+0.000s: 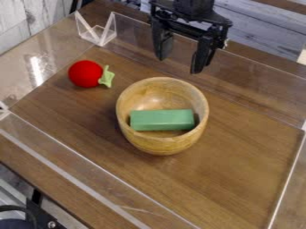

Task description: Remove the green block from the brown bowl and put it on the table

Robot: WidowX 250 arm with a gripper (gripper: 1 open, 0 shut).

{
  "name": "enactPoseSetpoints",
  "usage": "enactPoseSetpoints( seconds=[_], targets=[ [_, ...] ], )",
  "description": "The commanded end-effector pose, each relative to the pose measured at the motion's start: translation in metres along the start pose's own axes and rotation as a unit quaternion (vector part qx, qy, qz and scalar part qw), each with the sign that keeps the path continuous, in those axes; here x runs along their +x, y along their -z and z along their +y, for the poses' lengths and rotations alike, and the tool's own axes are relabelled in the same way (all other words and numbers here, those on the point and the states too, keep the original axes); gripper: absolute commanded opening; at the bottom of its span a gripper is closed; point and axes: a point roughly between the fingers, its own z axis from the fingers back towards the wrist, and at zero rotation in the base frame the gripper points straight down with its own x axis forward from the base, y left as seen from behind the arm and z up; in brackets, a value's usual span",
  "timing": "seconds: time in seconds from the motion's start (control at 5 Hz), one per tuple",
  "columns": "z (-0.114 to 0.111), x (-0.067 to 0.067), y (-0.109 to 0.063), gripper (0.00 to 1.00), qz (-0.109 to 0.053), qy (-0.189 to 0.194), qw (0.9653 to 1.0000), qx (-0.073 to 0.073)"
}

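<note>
Block [163, 120] lies flat on the bottom of the bowl [134, 100], long side roughly across the view, not yet lifted. Gripper [182, 54] hangs above and behind the bowl, pointing down, fingers apart and empty. Block looks rigid, small and probably light; smooth faces may slip somewhat. Best hold is judged across the narrow width at mid-length, fingers descending clear of the bowl wall. Bowl may shift on the table [251, 161] if nudged.

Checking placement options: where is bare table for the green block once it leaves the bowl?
Bare table lies right of the brown bowl, and in front of it. The back left is crowded by the red ball. The green block sits inside the bowl.
</note>
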Motion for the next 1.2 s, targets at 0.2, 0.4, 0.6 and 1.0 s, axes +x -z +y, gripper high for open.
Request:
enactPoseSetpoints(
  seconds=[0.2,0.4,0.6,1.0],
  targets=[
    [-0.005,-0.024,0.044,1.0,0.009,0.163,0.9865,0.005],
    [-0.003,-0.035,0.056,1.0,0.007,0.245,0.9695,0.012],
    [0.001,-0.032,0.058,1.0,-0.013,0.271,0.9623,0.026],
    [0.028,-0.017,0.063,1.0,-0.041,0.271,0.9613,0.031]
  ],
)
